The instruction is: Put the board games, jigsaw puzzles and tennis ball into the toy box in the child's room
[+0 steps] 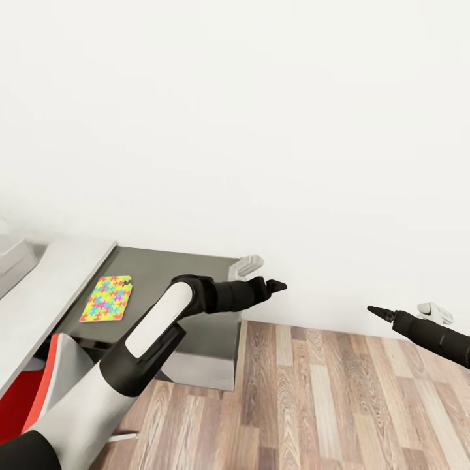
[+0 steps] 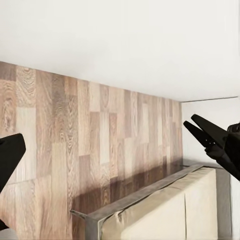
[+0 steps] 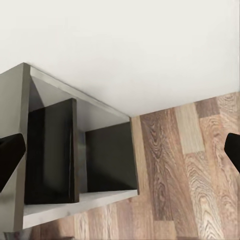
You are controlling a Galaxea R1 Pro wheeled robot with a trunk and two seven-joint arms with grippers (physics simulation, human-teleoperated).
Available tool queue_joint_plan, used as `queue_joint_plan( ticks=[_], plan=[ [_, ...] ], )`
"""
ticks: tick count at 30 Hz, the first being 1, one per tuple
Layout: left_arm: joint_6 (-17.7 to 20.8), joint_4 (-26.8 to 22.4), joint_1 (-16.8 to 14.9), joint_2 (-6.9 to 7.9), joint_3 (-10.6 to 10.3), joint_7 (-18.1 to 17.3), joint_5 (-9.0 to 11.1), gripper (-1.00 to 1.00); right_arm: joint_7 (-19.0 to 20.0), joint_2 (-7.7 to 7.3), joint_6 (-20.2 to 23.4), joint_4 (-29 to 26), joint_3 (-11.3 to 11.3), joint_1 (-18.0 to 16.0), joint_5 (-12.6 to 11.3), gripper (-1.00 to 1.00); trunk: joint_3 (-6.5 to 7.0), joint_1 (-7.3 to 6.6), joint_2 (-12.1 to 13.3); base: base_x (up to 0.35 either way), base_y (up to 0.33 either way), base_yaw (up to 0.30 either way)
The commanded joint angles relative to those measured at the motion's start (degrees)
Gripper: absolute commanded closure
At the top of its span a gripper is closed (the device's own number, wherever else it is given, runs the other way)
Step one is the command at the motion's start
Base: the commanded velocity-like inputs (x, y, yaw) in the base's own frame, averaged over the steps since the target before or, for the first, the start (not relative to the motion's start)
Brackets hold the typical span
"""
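Observation:
One jigsaw puzzle (image 1: 106, 298), a bright multicoloured square, lies flat on the top of a low dark grey cabinet (image 1: 196, 274). The cabinet stands beside the table (image 1: 49, 287) with its light grey top. My left gripper (image 1: 275, 286) hangs open and empty past the cabinet's far corner, above the floor and right of the puzzle. In the left wrist view its fingers (image 2: 10, 155) stand wide apart over the floor and a corner of the bed (image 2: 165, 210). My right gripper (image 1: 380, 312) is open and empty near the wall; the right wrist view shows its fingertips (image 3: 9, 155) far apart.
A red chair (image 1: 19, 398) stands under the table at the lower left. A pale grey raised edge (image 1: 12, 258) shows at the far left on the table. The cabinet's open dark compartments (image 3: 75, 155) face the wood-plank floor (image 1: 339, 405). A white wall (image 1: 261, 130) lies ahead.

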Motion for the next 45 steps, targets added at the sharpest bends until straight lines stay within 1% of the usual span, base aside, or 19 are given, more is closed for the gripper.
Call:
queue_joint_plan(
  ticks=[1,3,11,19,26,32,40,45],
  plan=[
    [-0.01,-0.06,-0.05,-0.01,0.03,0.58,0.53,-1.00,0.05,-0.01,0.30,-0.02,-0.05,-0.06,0.02,-1.00,-0.02,0.04,-0.10,0.000,0.000,-0.201],
    [0.05,-0.08,0.02,0.03,0.63,0.61,0.53,-1.00,0.05,-0.01,0.30,-0.02,-0.06,-0.05,0.03,-1.00,0.13,0.04,-0.10,0.000,0.000,-0.204],
    [0.16,-0.22,0.66,0.09,1.58,0.64,0.54,-1.00,0.04,0.00,0.30,-0.02,-0.10,-0.03,0.03,-1.00,0.74,0.04,-0.10,0.000,0.000,-0.206],
    [0.24,-0.32,0.99,0.21,2.20,0.65,0.54,-1.00,0.10,0.00,0.30,-0.02,-0.28,-0.01,0.03,-1.00,1.18,0.04,-0.10,0.000,0.000,-0.134],
    [0.27,-0.37,1.11,0.34,2.54,0.65,0.54,-1.00,0.12,0.00,0.30,-0.02,-0.37,0.00,0.03,-1.00,1.33,0.04,-0.10,0.000,0.000,-0.110],
    [0.28,-0.39,1.20,0.43,2.69,0.65,0.52,-1.00,0.12,0.00,0.30,-0.02,-0.41,0.00,0.01,-1.00,1.43,0.04,-0.10,0.000,0.000,-0.203],
    [0.29,-0.40,1.25,1.04,2.75,0.61,0.53,-1.00,0.13,0.00,0.30,-0.02,-0.38,0.01,-0.03,-1.00,1.60,0.04,-0.10,0.000,0.000,-0.253],
    [0.22,-0.25,1.37,1.76,2.79,0.46,0.55,-1.00,0.06,-0.02,0.32,0.13,-0.25,-0.08,-0.03,-1.00,1.72,0.04,-0.10,0.000,0.000,-0.270]
  ],
)
